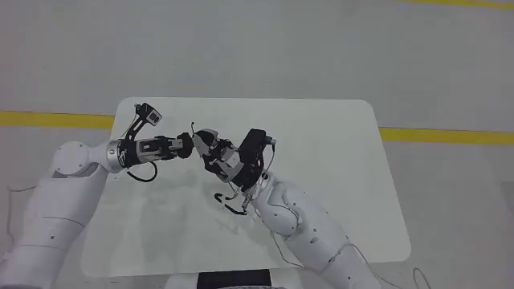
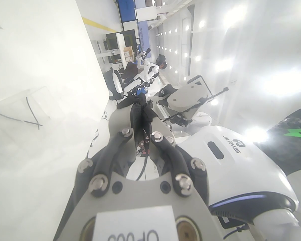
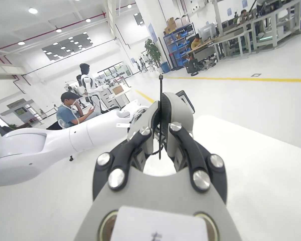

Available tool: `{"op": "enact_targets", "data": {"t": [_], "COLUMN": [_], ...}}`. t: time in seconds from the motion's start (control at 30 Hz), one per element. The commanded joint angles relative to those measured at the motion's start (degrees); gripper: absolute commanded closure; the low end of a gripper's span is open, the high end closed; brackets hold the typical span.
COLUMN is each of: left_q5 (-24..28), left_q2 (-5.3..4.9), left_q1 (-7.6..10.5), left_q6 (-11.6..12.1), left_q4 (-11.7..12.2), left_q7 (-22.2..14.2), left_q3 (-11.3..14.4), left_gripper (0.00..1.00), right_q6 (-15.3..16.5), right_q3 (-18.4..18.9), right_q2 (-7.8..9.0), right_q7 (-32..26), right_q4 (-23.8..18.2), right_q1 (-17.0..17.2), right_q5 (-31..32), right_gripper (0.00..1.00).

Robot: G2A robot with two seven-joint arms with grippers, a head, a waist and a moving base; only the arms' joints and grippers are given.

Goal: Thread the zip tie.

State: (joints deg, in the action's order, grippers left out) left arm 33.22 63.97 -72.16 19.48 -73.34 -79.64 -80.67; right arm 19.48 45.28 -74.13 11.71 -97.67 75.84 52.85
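A thin black zip tie [image 3: 160,88] stands pinched lengthwise between the fingers of my right gripper [image 3: 163,100], which is shut on it; its square head pokes out past the fingertips and its tail hangs back toward the wrist. From above, the zip tie [image 1: 193,131] sticks up high over the white table [image 1: 337,177], where my right gripper [image 1: 206,139] and my left gripper [image 1: 185,146] nearly meet tip to tip. My left gripper [image 2: 141,101] is shut, with nothing clearly between its pads. Beyond it, the right gripper [image 2: 180,117] carries the zip tie [image 2: 215,94].
Two more black ties [image 2: 27,119] lie on the table under what looks like a clear sheet. A dark cable [image 1: 229,202] loops beside the right forearm. The table's right half and front are bare, and grey floor with yellow lines surrounds it.
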Motion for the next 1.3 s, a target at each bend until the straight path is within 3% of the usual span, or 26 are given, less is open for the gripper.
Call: {"op": "enact_targets", "data": {"t": [0.0, 0.53, 1.1, 1.27], "left_q5": [0.0, 0.0, 0.0, 0.0], "left_q2": [0.00, 0.00, 0.00, 0.00], "left_q1": [0.00, 0.00, 0.00, 0.00], "left_q6": [0.0, 0.0, 0.0, 0.0], "left_q4": [0.0, 0.0, 0.0, 0.0], "left_q7": [0.0, 0.0, 0.0, 0.0], "left_q3": [0.0, 0.0, 0.0, 0.0], "left_gripper": [1.00, 1.00, 1.00, 1.00], "right_q6": [0.0, 0.0, -0.2, 0.0], "right_q3": [-1.3, -11.9, -11.5, -11.6], "right_q2": [0.32, 2.62, 2.63, 2.77], "right_q7": [3.1, 20.6, 20.3, 26.3], "right_q4": [2.0, 11.6, 11.6, 13.8], "right_q1": [-1.4, -10.9, -10.8, -11.4], "right_q5": [1.0, 3.0, 3.7, 8.7], "right_gripper": [1.00, 1.00, 1.00, 1.00]}}
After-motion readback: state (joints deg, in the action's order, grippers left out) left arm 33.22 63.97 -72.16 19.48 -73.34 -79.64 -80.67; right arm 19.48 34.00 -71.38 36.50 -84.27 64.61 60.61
